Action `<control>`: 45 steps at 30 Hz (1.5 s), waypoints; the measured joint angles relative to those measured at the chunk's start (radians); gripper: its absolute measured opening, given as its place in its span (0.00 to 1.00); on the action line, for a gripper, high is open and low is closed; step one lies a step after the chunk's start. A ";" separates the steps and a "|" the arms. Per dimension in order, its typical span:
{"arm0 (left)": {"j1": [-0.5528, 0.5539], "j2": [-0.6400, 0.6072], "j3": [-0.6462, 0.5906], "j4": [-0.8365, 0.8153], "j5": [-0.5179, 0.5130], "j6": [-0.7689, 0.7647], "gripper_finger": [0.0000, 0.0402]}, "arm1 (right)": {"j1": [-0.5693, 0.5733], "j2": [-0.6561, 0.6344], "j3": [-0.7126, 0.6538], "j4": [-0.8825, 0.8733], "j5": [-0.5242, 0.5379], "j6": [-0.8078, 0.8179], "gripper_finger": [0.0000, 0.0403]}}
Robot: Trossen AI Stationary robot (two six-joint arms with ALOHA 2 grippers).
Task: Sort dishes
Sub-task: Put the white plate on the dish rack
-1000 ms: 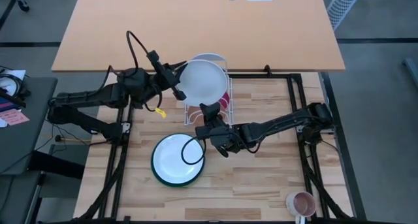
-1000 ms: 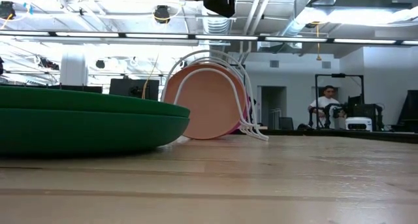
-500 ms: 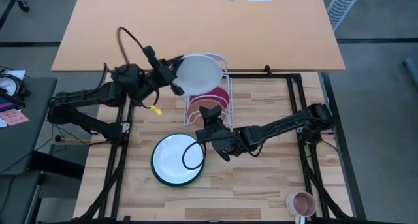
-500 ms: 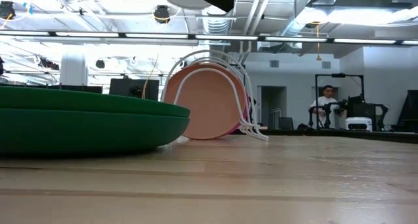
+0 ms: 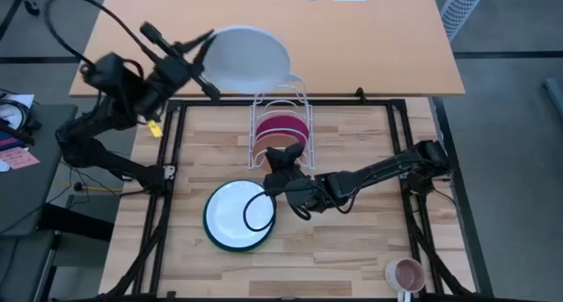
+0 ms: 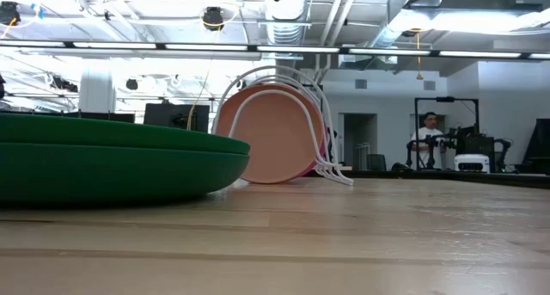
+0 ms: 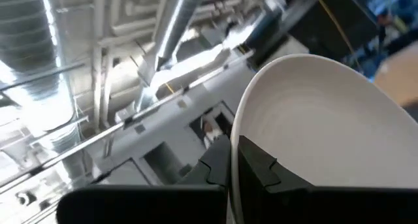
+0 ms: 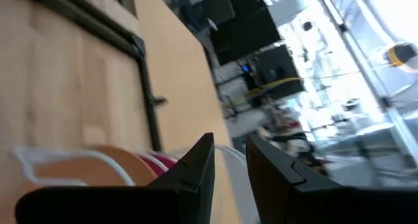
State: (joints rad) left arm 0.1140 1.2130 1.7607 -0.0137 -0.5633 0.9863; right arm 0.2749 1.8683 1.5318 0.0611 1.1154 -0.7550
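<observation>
four plates (image 5: 239,214), one wire rack (image 5: 280,104), one mug (image 5: 405,273)

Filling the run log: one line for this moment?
left gripper: shut on round white plate, lifted above white wire rack | right gripper: empty, near rack | green plate: on table

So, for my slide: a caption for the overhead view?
Left end effector lifts the white plate above the rack; green plate below.

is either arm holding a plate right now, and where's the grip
The left gripper holds the white plate by its rim, fingers pinching the edge. The right gripper holds nothing.
</observation>
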 joint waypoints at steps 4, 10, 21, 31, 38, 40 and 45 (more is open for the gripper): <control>0.026 0.027 0.038 0.046 0.032 0.018 0.00 | 0.001 0.000 0.000 -0.011 -0.005 0.014 0.23; 0.033 0.059 0.046 0.051 0.035 0.047 0.00 | 0.043 0.000 0.000 0.000 0.121 -0.093 0.23; 0.084 0.078 0.045 0.026 0.108 -0.111 0.00 | 0.136 -0.050 -0.002 -0.097 0.338 -0.228 0.23; 0.267 0.077 0.033 -0.147 0.233 -0.319 0.00 | 0.292 -0.223 0.000 -0.136 0.407 0.001 0.23; 0.287 0.078 -0.065 -0.150 0.245 -0.340 0.00 | 0.349 -0.247 0.000 -0.148 0.407 0.014 0.23; 0.296 0.078 -0.100 -0.129 0.246 -0.336 0.00 | 0.351 -0.246 0.000 -0.162 0.426 0.002 0.23; 0.329 0.078 -0.218 -0.001 0.245 -0.326 0.00 | 0.353 -0.246 0.000 -0.195 0.455 0.028 0.23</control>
State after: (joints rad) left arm 0.4426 1.2907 1.5430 -0.0152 -0.3183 0.6601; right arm 0.6276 1.6222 1.5322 -0.1342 1.5707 -0.7270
